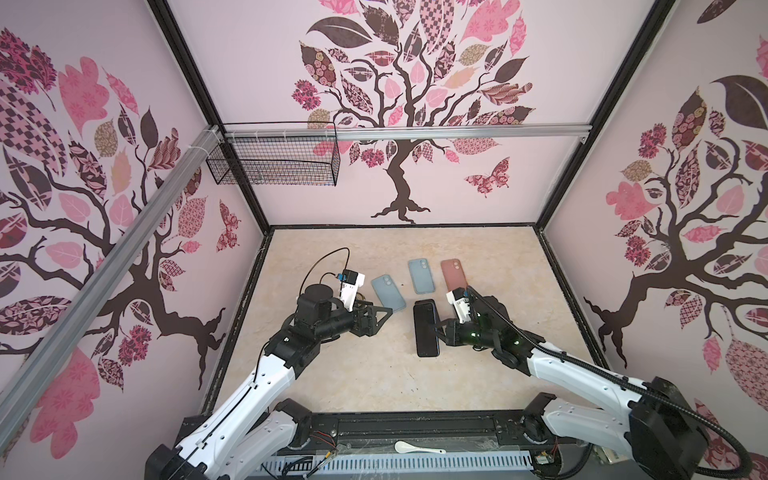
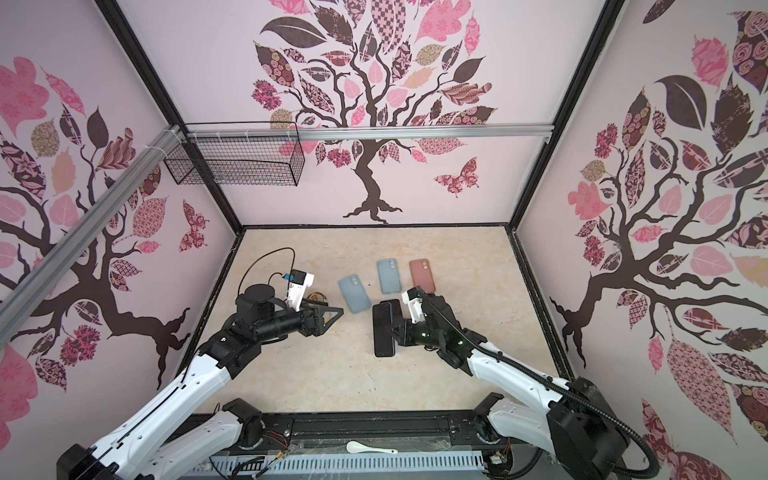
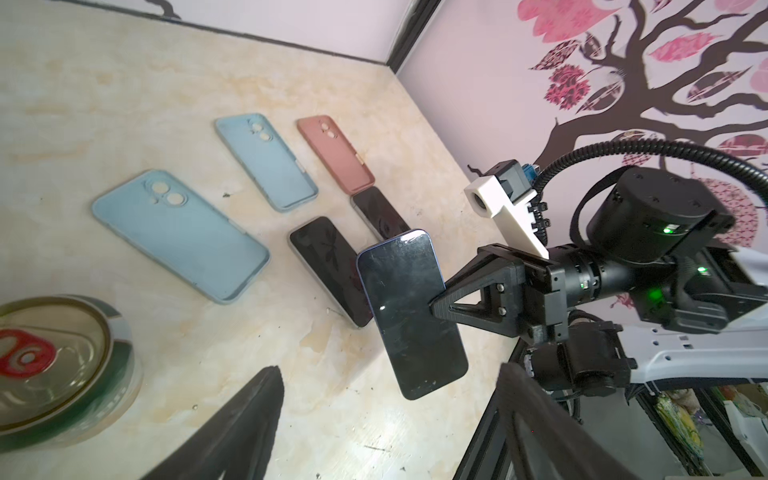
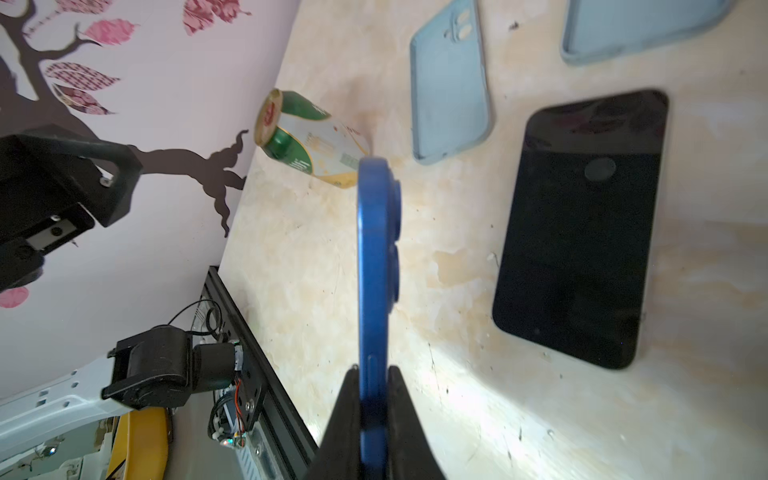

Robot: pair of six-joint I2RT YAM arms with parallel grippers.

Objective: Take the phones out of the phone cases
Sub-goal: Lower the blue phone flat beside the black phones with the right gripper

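Right hand (image 4: 374,386) is clamped on the edge of the blue phone (image 3: 411,316), apparently held off the counter (image 1: 353,374), near an empty case (image 1: 388,293). Left hand (image 1: 378,316) stands apart, empty.

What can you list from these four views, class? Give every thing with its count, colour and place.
light blue phone cases: 2, light blue, lying on the table
pink phone case: 1, pink, beside them
dark-screened phones: 2, black, flat on the table near the cases
blue phone: 1, blue, in the right gripper
drink can: 1, green and white, upright near the left gripper
wire basket: 1, black, on the back rail
spoon: 1, white, front rail
table: 1, beige
left gripper: 1, black, open, empty
right gripper: 1, black, shut on the blue phone
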